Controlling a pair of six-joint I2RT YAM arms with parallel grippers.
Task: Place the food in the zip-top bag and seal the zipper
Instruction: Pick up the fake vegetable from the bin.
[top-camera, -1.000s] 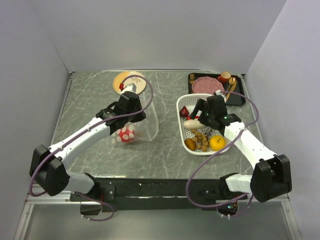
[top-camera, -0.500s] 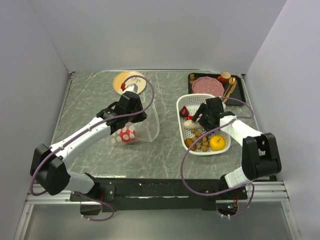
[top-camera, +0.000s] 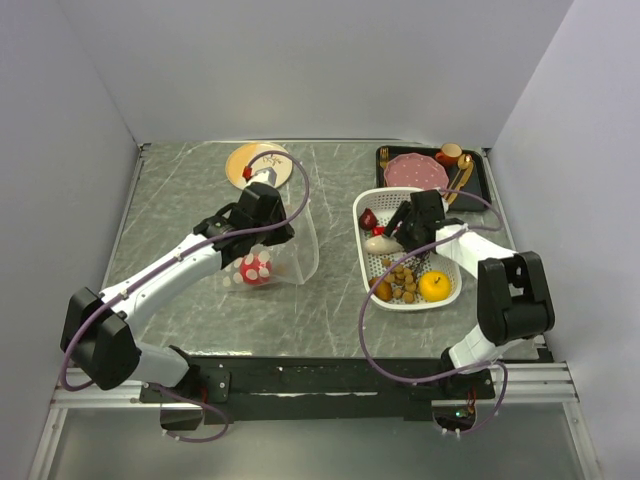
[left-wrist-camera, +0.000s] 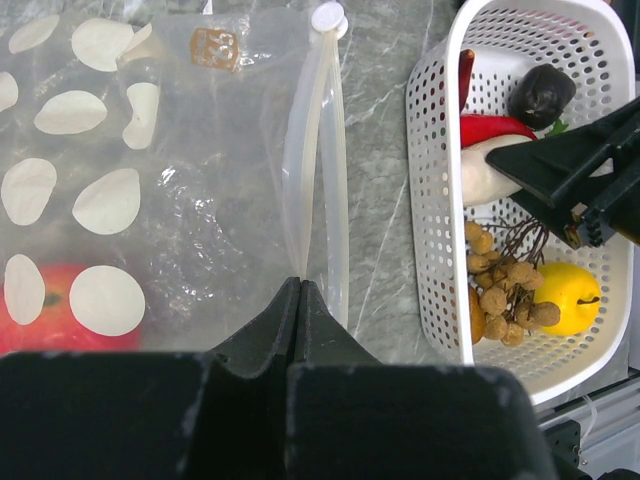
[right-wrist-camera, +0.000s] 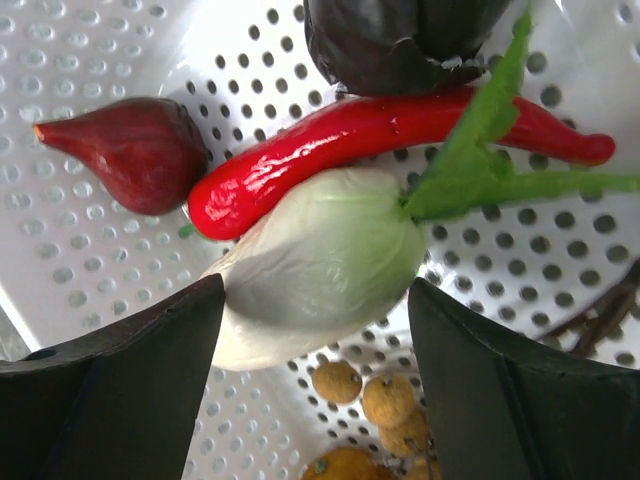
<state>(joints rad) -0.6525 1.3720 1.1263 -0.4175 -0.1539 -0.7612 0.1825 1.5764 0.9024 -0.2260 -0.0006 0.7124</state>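
Where right gripper (right-wrist-camera: 315, 340) hovers, white vegetable (right-wrist-camera: 320, 265) lies between fingers (right-wrist-camera: 120, 390).

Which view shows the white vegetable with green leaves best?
Right wrist: the white vegetable with green leaves lies large and close there. Top view shows it tiny; left wrist shows part, behind the right gripper.

Grey marbled counter (top-camera: 330, 310), pale veins. Plain lavender-grey walls (top-camera: 320, 70) on three sides. Metal rail (top-camera: 320, 402) along near edge. Soft even light.
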